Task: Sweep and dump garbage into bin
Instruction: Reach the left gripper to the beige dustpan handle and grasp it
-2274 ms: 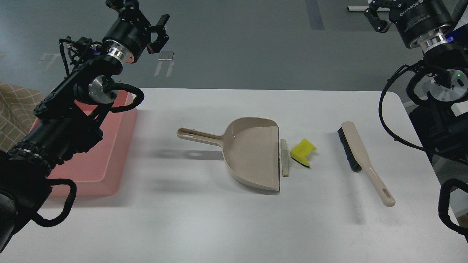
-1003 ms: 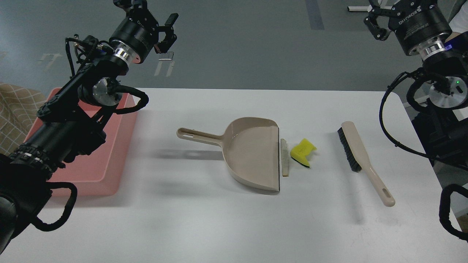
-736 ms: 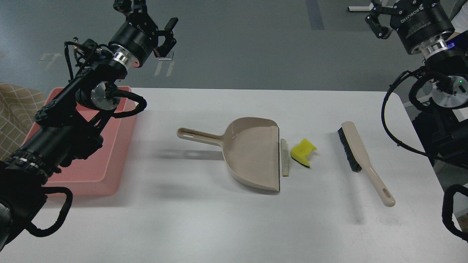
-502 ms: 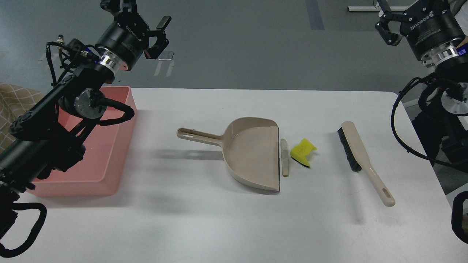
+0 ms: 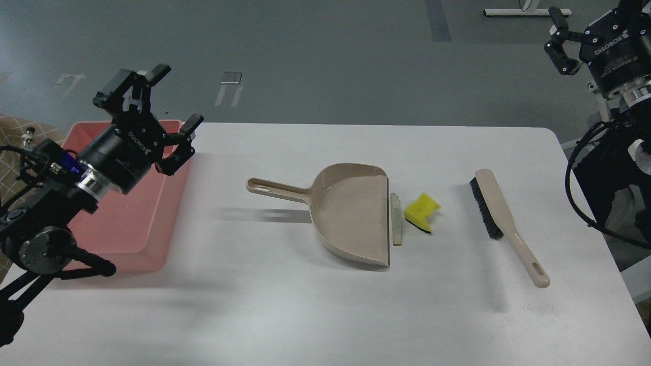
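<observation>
The bread slice (image 5: 395,219) lies on edge along the mouth of the beige dustpan (image 5: 351,213) at the table's middle. The yellow sponge piece (image 5: 421,211) with its dark green backing lies just right of the slice. The pink bin (image 5: 152,239) stands at the table's left edge. My left gripper (image 5: 175,96) is open and empty, held above the bin's far right corner. My right gripper (image 5: 590,20) is open and empty, high at the top right, beyond the table; its upper finger is cut off by the frame's top edge.
A beige brush (image 5: 503,223) with black bristles lies right of the sponge, its handle pointing to the front right. The white table (image 5: 305,315) is bare along its front. A tan checked cloth (image 5: 10,152) shows at the far left.
</observation>
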You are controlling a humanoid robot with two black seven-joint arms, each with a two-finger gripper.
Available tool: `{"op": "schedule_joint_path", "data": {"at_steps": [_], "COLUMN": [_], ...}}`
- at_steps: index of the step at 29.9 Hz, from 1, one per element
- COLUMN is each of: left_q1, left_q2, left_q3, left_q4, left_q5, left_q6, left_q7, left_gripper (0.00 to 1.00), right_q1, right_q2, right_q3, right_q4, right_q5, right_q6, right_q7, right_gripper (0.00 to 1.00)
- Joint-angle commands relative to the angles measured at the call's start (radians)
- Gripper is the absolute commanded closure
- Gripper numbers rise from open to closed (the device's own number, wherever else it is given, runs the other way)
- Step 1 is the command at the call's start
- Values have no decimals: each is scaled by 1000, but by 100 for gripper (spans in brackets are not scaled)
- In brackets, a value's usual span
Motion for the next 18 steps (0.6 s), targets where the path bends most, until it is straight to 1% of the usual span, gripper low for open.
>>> {"op": "schedule_joint_path", "data": {"at_steps": [1,2,4,7,11,12,14,16,18], "left_q1": [126,155,175,189,198,197,192,184,178], "left_q2": [-5,-16,-36,-75,-114,-123,-138,-146,-146], "left_q3": [-10,-10,-9,11,46,59,89,108,126], "left_q4": [-43,-57,-65,-83,-105,-109,-114,-114,-108], "left_q5": [91,147,196,268,319,328,347,348,348], "left_q6": [0,8,22,57,85,92,108,115,115], "left_q7": [-22,-42,-53,-52,-40,-33,-4,34,46], "left_gripper": [2,2,2,3,3,3,3,3,3], "right_q1": [-11,-11,-11,-9,-11,-11,-11,-11,-11], "right_q2": [-1,-1,1,-2,-5,-5,-5,-4,-4], "right_q3": [2,2,2,4,4,4,4,5,5], "right_q4": [1,1,1,1,9,9,9,20,29], "right_q5": [0,0,0,0,0,0,0,0,0], "right_q6": [0,0,0,1,1,1,1,0,0], "right_q7": [0,0,0,0,0,0,0,0,0], "right_gripper": [0,0,0,0,0,0,0,0,0]}}
